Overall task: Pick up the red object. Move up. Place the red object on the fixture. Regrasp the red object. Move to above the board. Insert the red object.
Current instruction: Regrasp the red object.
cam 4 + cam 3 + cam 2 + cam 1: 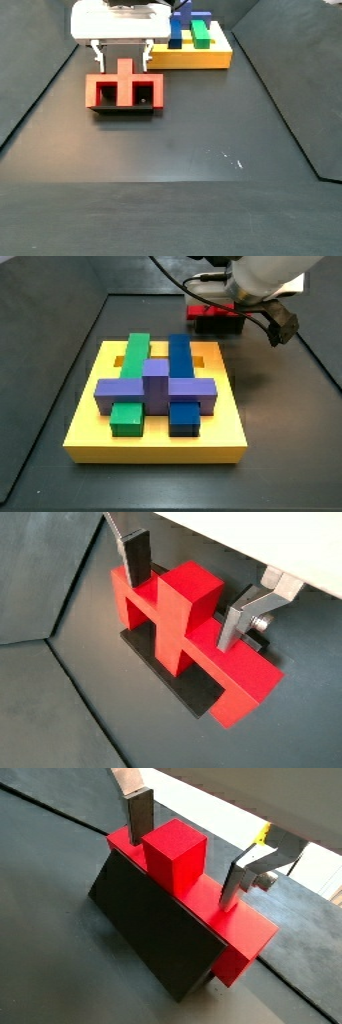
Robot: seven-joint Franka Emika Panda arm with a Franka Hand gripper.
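The red object rests on the fixture, its wide bar lying across the top and its square stem standing up. In both wrist views my gripper is open, with one finger on each side of the stem and a small gap showing on both sides. The same straddle appears around the red object over the fixture. In a side view the gripper hangs just above the red object. The board is a yellow slab carrying green, blue and purple blocks.
The board lies close beside the fixture on the dark floor. In a side view the arm's white body covers most of the red object behind the board. Low dark walls ring the work area.
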